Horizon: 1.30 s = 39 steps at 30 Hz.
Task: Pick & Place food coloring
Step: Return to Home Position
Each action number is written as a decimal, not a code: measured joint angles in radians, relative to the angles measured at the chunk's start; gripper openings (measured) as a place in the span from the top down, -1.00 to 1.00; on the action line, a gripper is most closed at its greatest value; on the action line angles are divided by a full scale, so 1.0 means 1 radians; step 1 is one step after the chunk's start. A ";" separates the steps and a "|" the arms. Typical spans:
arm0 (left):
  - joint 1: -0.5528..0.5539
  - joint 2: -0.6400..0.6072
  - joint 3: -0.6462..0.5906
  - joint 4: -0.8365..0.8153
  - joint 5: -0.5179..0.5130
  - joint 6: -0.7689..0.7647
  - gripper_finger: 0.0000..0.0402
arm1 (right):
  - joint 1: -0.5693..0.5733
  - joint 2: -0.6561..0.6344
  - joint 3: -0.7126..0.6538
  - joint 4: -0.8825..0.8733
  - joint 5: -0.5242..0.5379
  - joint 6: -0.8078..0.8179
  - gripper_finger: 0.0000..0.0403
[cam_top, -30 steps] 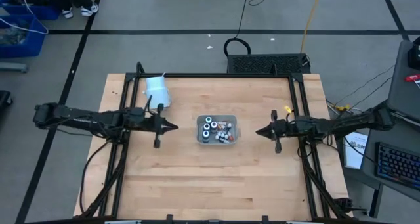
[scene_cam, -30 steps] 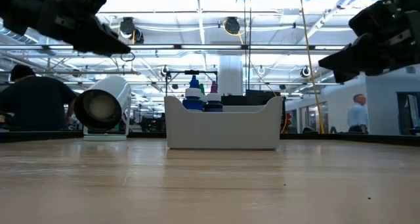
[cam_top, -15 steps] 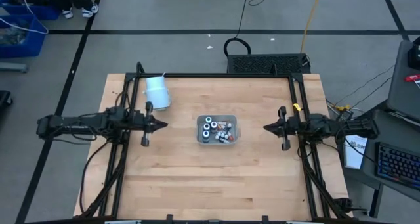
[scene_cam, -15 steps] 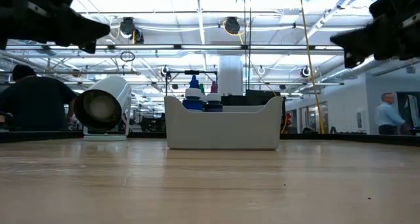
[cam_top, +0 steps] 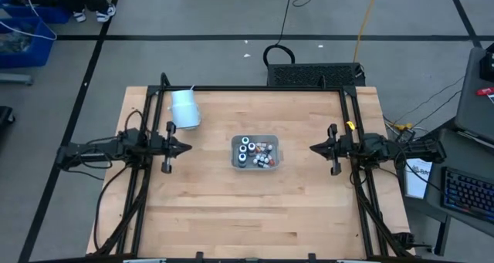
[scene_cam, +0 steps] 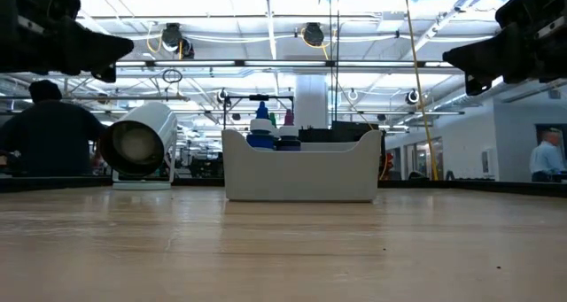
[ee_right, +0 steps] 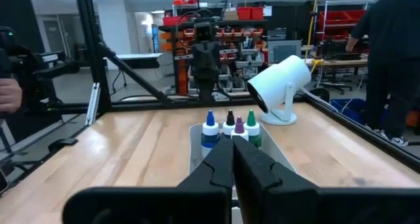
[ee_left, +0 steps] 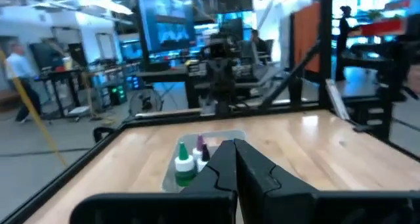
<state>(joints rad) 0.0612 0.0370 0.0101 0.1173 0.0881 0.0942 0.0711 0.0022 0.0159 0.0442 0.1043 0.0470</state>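
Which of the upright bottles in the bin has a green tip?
The end bottle nearest the white cylinder on a stand; the other three tips are blue, black and purple.

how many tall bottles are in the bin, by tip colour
blue-tipped bottle: 1
dark-tipped bottle: 1
purple-tipped bottle: 1
green-tipped bottle: 1
total: 4

Two slim matte-black robot arms, the left arm (cam_top: 93, 150) and the right arm (cam_top: 390, 148), carry looping black cables (cam_top: 133, 132). The left gripper (cam_top: 188, 148) and right gripper (cam_top: 312, 149) each show a short crossbar (cam_top: 167, 164) and dark, wedge-shaped fingers (ee_right: 216, 168). A small yellow tag (cam_top: 348, 126) marks the right arm.
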 joint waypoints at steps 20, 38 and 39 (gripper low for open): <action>-0.001 -0.032 0.001 -0.089 0.002 -0.011 0.98 | 0.000 0.003 -0.001 0.012 0.002 -0.006 1.00; -0.001 -0.031 0.001 -0.090 -0.010 -0.023 0.90 | 0.000 0.003 -0.001 0.017 0.001 0.039 1.00; -0.001 -0.031 0.001 -0.090 -0.010 -0.022 0.90 | 0.000 0.003 -0.001 0.017 0.001 0.039 1.00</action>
<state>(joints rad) 0.0605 0.0063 0.0109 0.0273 0.0780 0.0723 0.0708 0.0048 0.0151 0.0609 0.1051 0.0856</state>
